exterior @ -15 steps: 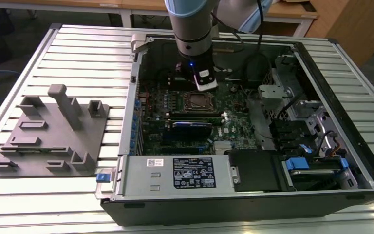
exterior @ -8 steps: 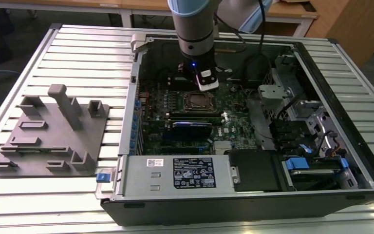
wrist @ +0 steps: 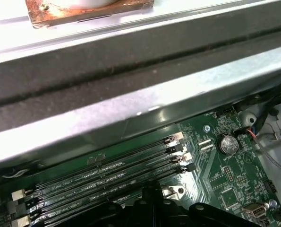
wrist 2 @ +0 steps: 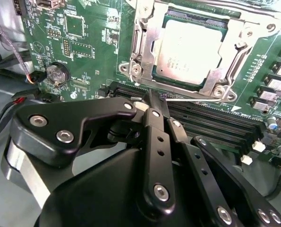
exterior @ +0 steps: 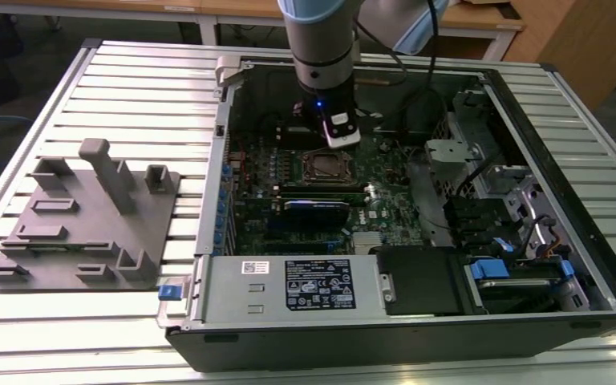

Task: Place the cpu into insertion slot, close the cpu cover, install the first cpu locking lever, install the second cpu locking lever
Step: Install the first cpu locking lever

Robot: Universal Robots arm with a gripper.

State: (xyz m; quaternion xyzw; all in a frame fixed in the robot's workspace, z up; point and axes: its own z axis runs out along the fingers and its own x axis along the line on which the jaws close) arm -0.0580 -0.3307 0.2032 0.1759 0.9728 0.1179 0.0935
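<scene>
Just beside the cpu cover, lowered over the cpu, the gripper hangs clenched.

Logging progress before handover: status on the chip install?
Gripper at cover edge, above memory slots. Chip seated under closed cover. Thin lever beside gripper tip; latch state unclear.
</scene>
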